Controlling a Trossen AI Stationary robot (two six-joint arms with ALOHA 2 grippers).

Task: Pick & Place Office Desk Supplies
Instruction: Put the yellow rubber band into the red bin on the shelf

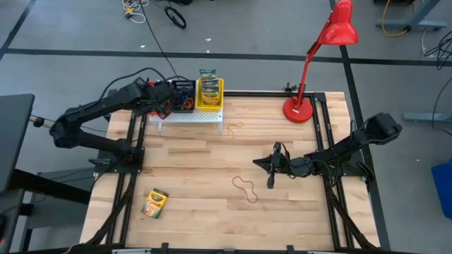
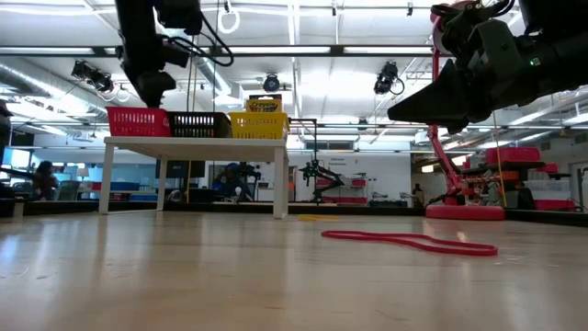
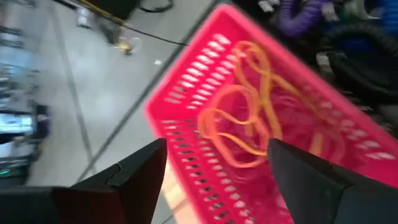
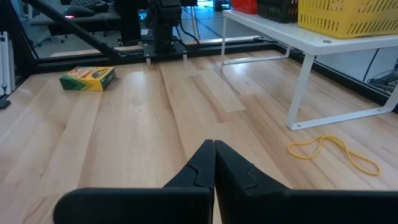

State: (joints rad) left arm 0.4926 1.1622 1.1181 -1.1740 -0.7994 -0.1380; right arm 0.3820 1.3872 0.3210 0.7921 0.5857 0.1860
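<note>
Pale wood table [image 1: 212, 169]. Upper left: left gripper [image 3: 217, 168] spread wide, empty, over red basket [image 3: 261, 149] of limp orange rubber bands [image 3: 249, 124]. Lower left: light, stiff crayon box [image 1: 155, 202], graspable across its sides. Centre: floppy red rubber band [image 1: 245, 189] amid open room. Right: right gripper [image 1: 270, 169] closed, empty.

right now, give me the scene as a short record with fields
left gripper: open, above the red basket on the white stand
red basket contents: orange rubber bands
right gripper: shut, empty, over mid table
yellow basket: on the stand, holds crayon boxes
black basket: between the red and yellow ones
loose on table: red rubber band, yellow rubber band, crayon box
lamp: far right corner
</note>
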